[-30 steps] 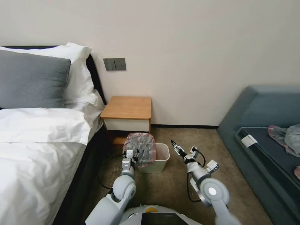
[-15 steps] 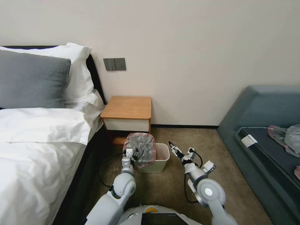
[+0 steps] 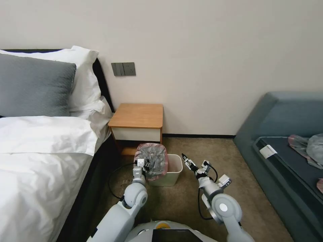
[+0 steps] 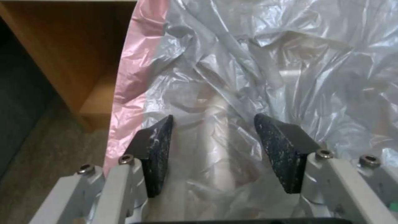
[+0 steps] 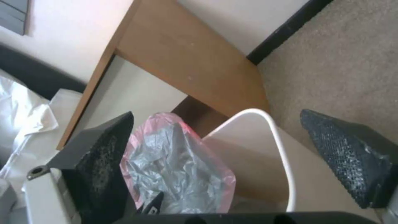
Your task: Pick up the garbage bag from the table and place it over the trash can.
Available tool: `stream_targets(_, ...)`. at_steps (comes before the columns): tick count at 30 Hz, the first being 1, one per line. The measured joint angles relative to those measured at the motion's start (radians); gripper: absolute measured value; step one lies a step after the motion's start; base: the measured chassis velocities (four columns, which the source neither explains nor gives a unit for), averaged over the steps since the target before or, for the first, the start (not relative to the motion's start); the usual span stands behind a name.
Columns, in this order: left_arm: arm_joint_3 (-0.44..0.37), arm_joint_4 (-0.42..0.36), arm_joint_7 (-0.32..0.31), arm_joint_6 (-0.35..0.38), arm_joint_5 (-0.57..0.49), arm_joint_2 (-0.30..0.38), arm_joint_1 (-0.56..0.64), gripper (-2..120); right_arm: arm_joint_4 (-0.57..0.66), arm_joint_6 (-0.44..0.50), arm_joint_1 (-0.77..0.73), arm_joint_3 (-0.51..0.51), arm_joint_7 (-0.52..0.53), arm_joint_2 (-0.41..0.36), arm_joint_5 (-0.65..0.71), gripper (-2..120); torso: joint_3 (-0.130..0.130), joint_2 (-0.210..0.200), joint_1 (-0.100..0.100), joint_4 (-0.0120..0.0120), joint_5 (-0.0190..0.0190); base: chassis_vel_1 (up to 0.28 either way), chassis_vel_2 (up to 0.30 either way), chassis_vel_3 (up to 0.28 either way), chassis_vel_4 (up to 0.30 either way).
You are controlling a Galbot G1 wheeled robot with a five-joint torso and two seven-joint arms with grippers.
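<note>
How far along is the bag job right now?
Done: the garbage bag is off the table and stands over the trash can's left side. In hand: the left hand is open against the film; the right hand, open, hovers beside the rim. Left: the can's right rim is bare.

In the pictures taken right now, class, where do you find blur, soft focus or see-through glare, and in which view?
Left wrist view: the garbage bag is translucent, with pale glints on its creases, the trash can showing dimly through it. Right wrist view: the near fingers look soft, the table behind sharper. Head view: even light, soft shadow beside the trash can.
</note>
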Motion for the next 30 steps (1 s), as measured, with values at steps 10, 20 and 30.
stream_targets(10,0.009,0.027,-0.001,0.009,-0.008,-0.005,-0.022,54,-0.01,0.005,0.001,0.002,-0.004,0.001,-0.003,100,0.0,0.0,0.0,0.0,0.0,0.0,0.0,0.0,0.0)
stream_targets(20,0.009,0.038,-0.01,0.039,-0.046,-0.006,-0.027,52,-0.022,0.01,0.005,-0.002,-0.011,0.002,-0.011,100,0.0,0.0,0.0,0.0,0.0,0.0,0.0,0.0,0.0)
stream_targets(30,-0.006,0.056,-0.018,0.047,-0.064,-0.01,-0.03,50,-0.027,0.014,0.007,-0.01,-0.017,0.002,-0.02,100,0.0,0.0,0.0,0.0,0.0003,0.0,0.0,0.0,0.0)
